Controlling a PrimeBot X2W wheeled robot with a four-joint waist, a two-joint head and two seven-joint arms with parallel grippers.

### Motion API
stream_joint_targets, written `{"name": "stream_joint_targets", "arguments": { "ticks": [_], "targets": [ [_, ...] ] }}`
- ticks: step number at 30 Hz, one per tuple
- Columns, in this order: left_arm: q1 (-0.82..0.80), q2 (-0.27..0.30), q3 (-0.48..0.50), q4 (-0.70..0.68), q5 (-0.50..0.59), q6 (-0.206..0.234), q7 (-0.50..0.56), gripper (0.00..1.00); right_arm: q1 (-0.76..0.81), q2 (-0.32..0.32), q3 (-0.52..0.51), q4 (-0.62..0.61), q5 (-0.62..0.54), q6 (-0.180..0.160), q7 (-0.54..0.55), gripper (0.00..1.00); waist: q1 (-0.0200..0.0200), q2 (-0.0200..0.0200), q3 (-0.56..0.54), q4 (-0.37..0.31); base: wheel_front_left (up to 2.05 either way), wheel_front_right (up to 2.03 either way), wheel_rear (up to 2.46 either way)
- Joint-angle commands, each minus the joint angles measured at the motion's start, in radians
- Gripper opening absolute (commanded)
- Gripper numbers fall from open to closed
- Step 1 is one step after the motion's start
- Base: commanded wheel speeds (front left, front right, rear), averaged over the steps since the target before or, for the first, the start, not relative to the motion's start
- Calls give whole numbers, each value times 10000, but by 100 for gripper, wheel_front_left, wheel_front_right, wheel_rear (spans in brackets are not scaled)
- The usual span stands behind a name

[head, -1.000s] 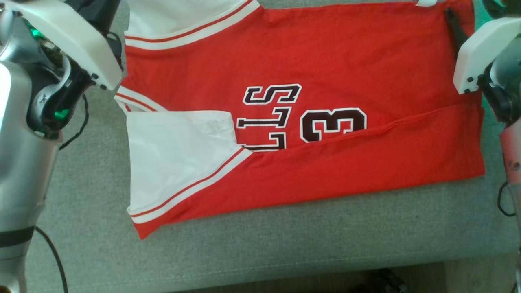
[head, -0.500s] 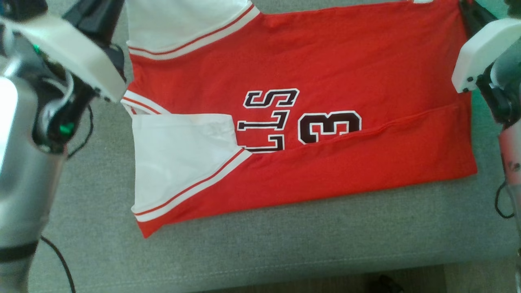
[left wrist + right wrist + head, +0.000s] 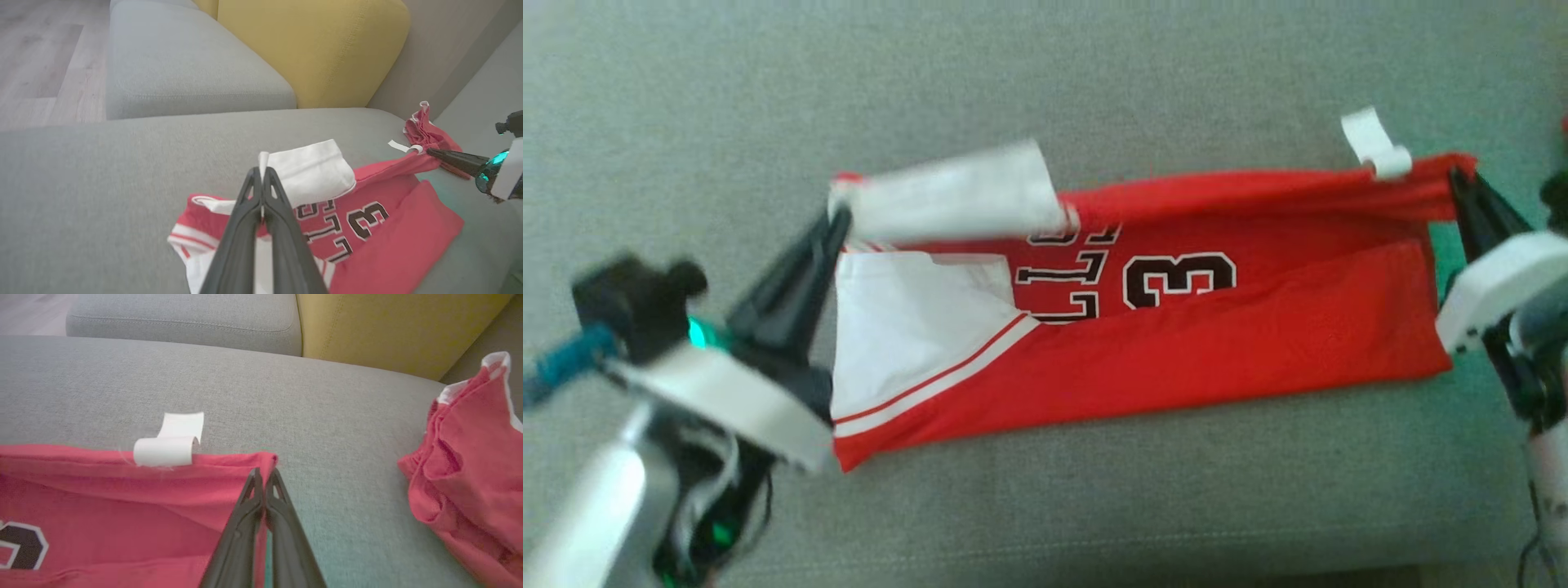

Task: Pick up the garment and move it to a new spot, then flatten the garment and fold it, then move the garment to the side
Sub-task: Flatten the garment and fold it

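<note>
The garment (image 3: 1217, 343) is a red jersey with white sleeves and dark letters and numerals, lying on the grey sofa seat (image 3: 1094, 506). Its far edge is lifted and drawn toward me, folding over the near half. My left gripper (image 3: 837, 224) is shut on the white sleeve corner (image 3: 302, 171) at the left end. At the right end my right gripper (image 3: 1454, 175) is shut on the red hem corner (image 3: 267, 459), beside a curled white tag (image 3: 169, 445). The left wrist view shows the garment (image 3: 367, 228) and its closed fingers (image 3: 261, 204) pinching cloth.
A second bunched red cloth (image 3: 470, 457) lies on the seat to the right of my right gripper. A yellow cushion (image 3: 318, 45) stands behind the seat, with a grey sofa section (image 3: 179, 69) and wooden floor (image 3: 36, 53) beyond.
The right gripper has shut on the hem corner. Both grippers have lifted the garment's far edge and pulled it toward the near half. The head camera has tilted up.
</note>
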Motion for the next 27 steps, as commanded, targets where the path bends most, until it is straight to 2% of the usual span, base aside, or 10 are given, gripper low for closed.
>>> {"name": "stream_joint_targets", "arguments": {
  "ticks": [1,8,14,15,16,17,18,19,27],
  "targets": [
    [309,272,458,-609,-98,217,-199,0,340,32,-75,-604,-52,65,-16,0,1,0,-319,87,0,0,0],
    [1998,-168,150,-777,-383,503,-762,0,1504,348,-615,-1428,-159,65,222,0,1,0,-641,213,0,0,0],
    [2344,-509,-155,-153,-580,351,-1048,0,2082,562,-891,-1731,-270,65,358,0,1,0,-786,271,0,0,0],
    [2335,-551,-195,60,-571,313,-1113,0,2158,603,-907,-1764,-299,65,373,18,1,0,-819,266,0,0,0],
    [2321,-602,-230,268,-565,274,-1190,8,2225,649,-938,-1791,-328,65,386,49,1,0,-848,256,0,0,0],
    [2303,-651,-255,457,-542,240,-1293,42,2292,696,-972,-1826,-356,65,384,98,1,0,-872,245,0,0,0],
    [2297,-707,-266,630,-520,225,-1409,94,2366,746,-1019,-1874,-377,65,370,100,1,0,-894,233,0,0,0],
    [2307,-760,-281,777,-508,214,-1508,100,2446,798,-1083,-1935,-391,65,350,100,1,0,-914,218,0,0,0],
    [2622,-1159,28,888,-543,411,-2531,100,3130,1352,-1809,-2766,-542,65,114,100,1,0,-1033,110,0,0,0]
  ]
}}
